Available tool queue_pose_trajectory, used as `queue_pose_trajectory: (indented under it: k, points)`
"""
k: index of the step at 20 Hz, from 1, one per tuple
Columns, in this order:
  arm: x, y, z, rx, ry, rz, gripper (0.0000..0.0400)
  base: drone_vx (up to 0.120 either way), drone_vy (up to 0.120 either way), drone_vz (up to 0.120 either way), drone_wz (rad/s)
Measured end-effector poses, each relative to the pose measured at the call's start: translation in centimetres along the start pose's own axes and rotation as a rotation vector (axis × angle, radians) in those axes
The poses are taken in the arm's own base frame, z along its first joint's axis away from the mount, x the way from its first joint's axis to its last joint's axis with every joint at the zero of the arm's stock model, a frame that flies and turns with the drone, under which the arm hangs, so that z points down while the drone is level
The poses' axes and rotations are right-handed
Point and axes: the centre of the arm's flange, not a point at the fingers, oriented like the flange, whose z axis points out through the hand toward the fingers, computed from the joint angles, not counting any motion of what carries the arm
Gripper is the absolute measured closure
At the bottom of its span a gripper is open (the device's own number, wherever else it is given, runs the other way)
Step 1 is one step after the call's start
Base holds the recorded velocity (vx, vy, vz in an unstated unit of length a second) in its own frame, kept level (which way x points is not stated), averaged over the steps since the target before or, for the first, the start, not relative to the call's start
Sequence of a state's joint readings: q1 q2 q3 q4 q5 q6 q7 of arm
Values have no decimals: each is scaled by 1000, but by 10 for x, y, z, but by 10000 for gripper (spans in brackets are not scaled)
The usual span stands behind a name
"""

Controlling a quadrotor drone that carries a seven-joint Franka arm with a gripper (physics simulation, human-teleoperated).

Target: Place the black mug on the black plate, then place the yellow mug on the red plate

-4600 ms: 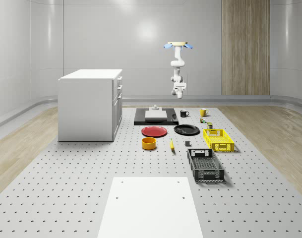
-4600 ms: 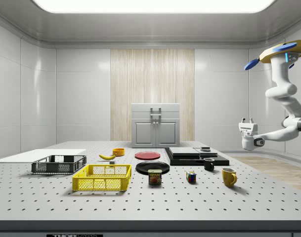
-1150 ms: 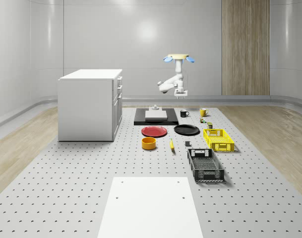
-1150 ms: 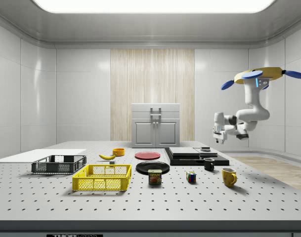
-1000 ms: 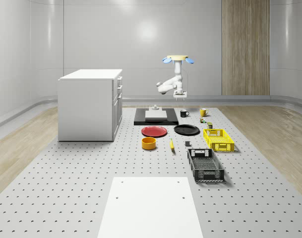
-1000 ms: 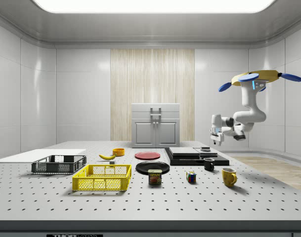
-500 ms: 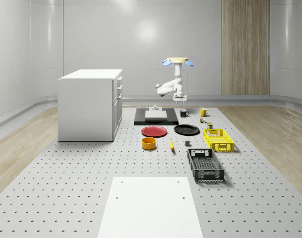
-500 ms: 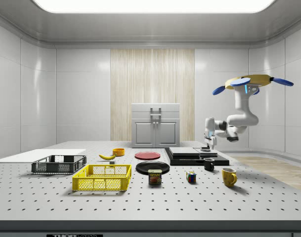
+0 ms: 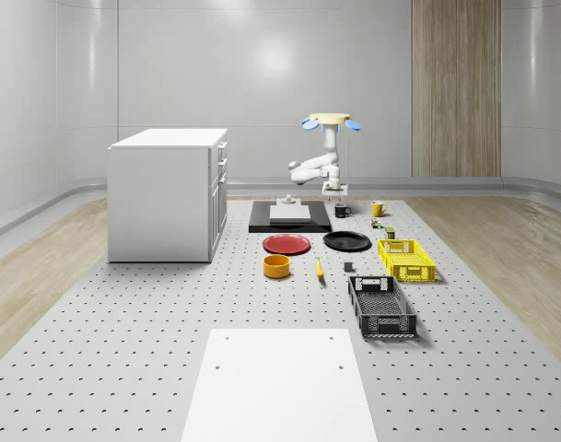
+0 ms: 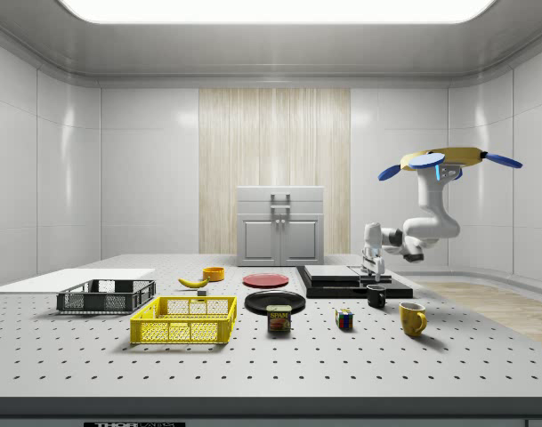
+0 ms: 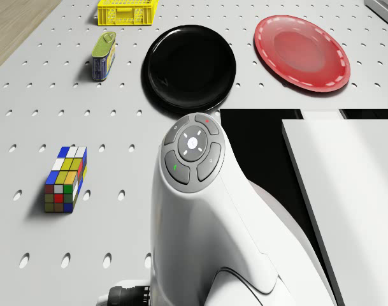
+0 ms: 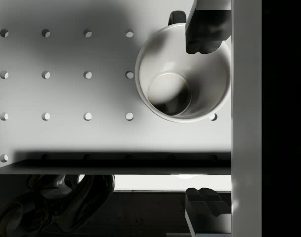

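The black mug point(image 9: 342, 210) with a white inside point(image 12: 184, 74) stands on the table beside the black platform point(image 9: 289, 221). My gripper point(image 10: 372, 274) hangs open just above the mug point(image 10: 376, 296), pointing down. In the wrist view one fingertip point(image 12: 207, 29) lies over the rim near the handle and the other point(image 12: 205, 202) over the platform. The drone point(image 10: 444, 160) hovers above the table's far end. The yellow mug point(image 9: 378, 208) stands close by. The black plate point(image 11: 189, 65) and the red plate point(image 11: 302, 44) lie side by side, both bare.
A Rubik's cube point(image 11: 65, 179) and a tin can point(image 11: 103, 56) lie near the mugs. A yellow crate point(image 9: 406, 259), a black crate point(image 9: 381, 306), an orange bowl point(image 9: 276, 266) and a banana point(image 9: 319, 269) sit nearer the front. A white cabinet point(image 9: 168, 193) stands at the whole-scene view's left.
The drone has sunk lower and come in over the table's far end. The arm has folded and brought the gripper down to just above the black mug.
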State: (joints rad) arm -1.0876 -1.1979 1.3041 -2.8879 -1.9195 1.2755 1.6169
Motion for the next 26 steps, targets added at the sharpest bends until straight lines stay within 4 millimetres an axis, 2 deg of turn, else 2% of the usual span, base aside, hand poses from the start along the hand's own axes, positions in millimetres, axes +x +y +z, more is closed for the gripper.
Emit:
queue_pose_trajectory:
  k: [2,17,26]
  points:
    - [0,0,0,0,0,0,0,0,0,-100,0]
    - [0,0,31,0,0,0,0,0,0,0,0]
    - [4,-4,37,0,0,1,0,0,0,0,0]
